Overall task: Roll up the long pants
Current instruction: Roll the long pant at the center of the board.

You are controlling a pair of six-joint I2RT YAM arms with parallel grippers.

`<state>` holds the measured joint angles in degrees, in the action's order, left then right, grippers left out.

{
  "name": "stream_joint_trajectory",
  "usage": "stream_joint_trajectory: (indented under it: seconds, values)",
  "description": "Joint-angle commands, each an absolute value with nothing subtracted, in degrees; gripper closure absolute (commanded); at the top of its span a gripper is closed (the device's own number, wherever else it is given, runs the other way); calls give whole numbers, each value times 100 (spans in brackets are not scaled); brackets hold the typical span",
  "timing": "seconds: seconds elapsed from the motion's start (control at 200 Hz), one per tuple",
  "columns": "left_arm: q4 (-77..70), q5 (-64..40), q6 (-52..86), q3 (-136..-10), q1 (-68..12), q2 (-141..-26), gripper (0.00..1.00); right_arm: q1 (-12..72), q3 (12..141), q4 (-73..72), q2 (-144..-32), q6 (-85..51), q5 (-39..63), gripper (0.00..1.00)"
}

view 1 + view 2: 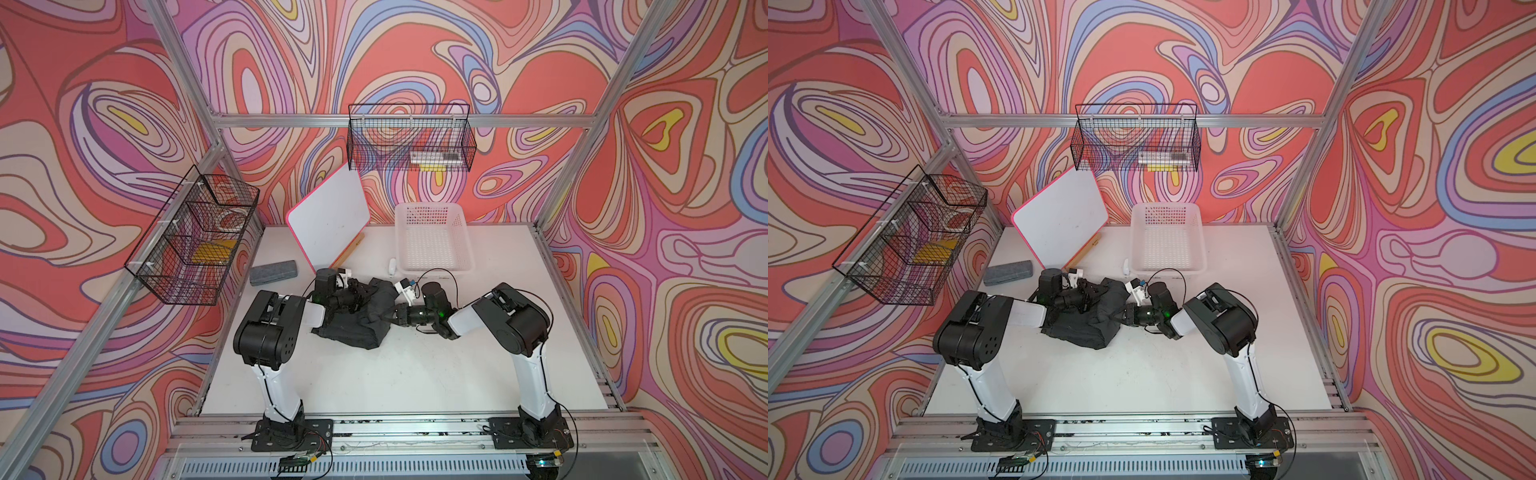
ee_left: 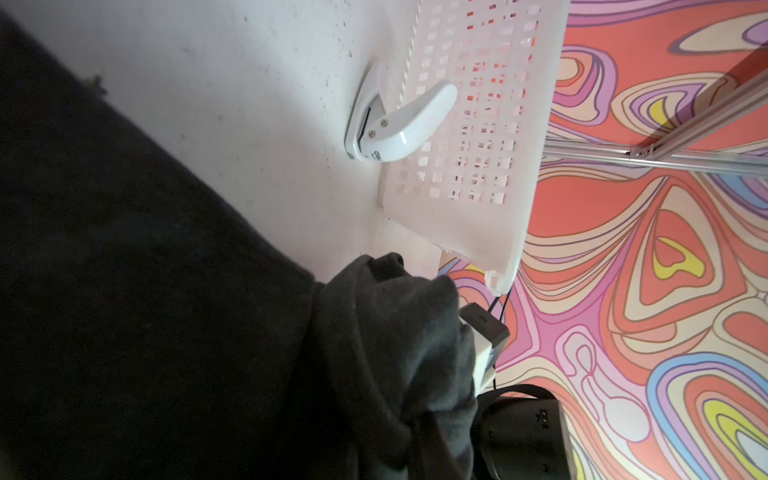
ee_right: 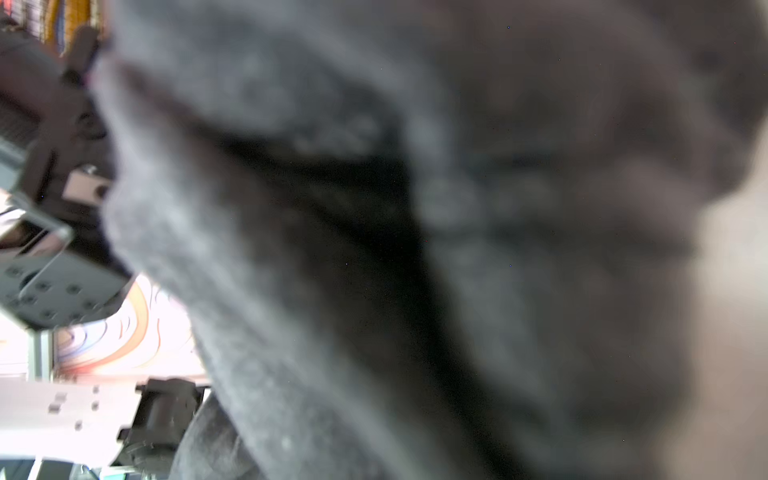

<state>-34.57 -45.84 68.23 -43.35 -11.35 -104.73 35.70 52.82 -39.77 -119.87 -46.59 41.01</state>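
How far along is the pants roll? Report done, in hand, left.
Done: the pants are partly rolled into a crumpled bundle at the right, with a flat part still lying to its left. In hand: the left gripper is buried in the bundle's far side, and the right gripper appears to pinch its edge, cloth drawn toward it. Left: no tidy cylinder shows; the bundle looks loose and uneven, so tightening and finishing the roll probably remain.

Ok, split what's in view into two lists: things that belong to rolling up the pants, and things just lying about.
Belongs to the job:
- long pants
- left tool and right tool, both at the cloth

Just lying about:
- grey eraser block
- whiteboard
- wooden stick
- white basket
- small white plastic gadget
- side wire basket
- back wire basket
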Motion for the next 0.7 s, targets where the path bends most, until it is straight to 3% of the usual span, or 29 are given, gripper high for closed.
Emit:
stream_joint_trajectory:
  seconds: [0.0, 0.08, 0.13, 0.16, 0.18, 0.371, 0.691]
  values:
    - [-873, -4185, 5195, -4759, -1310, -9726, 86, 3769, 5590, -2106, -10980, -4377, 2914, 100]
    - [713, -3318, 4058, -5301, -1318, -9134, 52, 3900, 5853, -590, -10635, -4288, 2332, 100]
    - [1288, -2782, 3570, -5494, -1318, -8804, 39, 3929, 6012, 206, -10510, -4307, 1966, 100]
    - [1549, -2517, 3348, -5571, -1318, -8624, 11, 3929, 6086, 577, -10435, -4299, 1793, 100]
    - [1727, -2362, 3220, -5595, -1318, -8518, 2, 3929, 6129, 752, -10398, -4297, 1707, 100]
    - [2084, -1487, 2378, -5016, -1561, -7329, 1, 4044, 7293, 2645, -10792, -4384, 1464, 100]
    - [2215, 483, 778, -3504, -3700, -4568, 1, 4381, 9257, 5109, -11827, -4193, 1299, 100]
